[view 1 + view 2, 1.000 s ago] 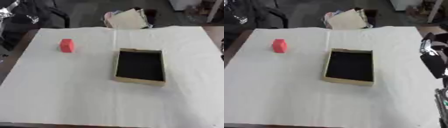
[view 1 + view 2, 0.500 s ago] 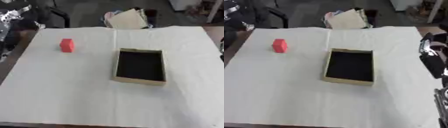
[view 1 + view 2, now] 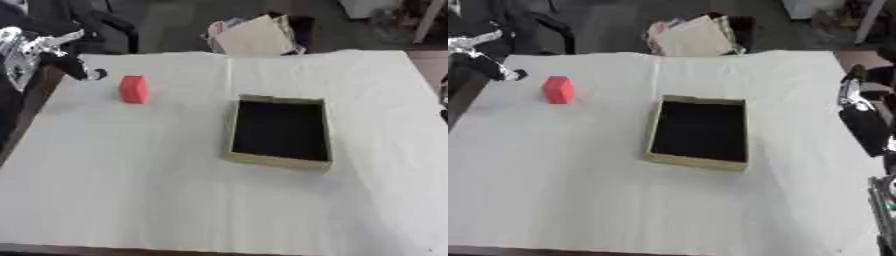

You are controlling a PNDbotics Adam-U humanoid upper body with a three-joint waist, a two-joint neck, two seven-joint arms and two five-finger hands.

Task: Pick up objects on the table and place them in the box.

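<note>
Red block (image 3: pixel 133 89) sits untouched as my left hand (image 3: pixel 54 52), fingers open on nothing, has swung in beside it. Box (image 3: pixel 280 131) waits empty; my right hand (image 3: pixel 861 117) idles off the counter (image 3: pixel 157 190) (fingers unreadable).

Twin head views, steeply down, table (image 3: pixel 131 200) shared

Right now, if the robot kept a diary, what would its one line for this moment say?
stage: reaching | left hand: near red block, not touching | right hand: idle at table's right edge | box: empty

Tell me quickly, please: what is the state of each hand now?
Left hand: holds nothing; fingers open.
Right hand: touches nothing; fingers cannot be told.
</note>
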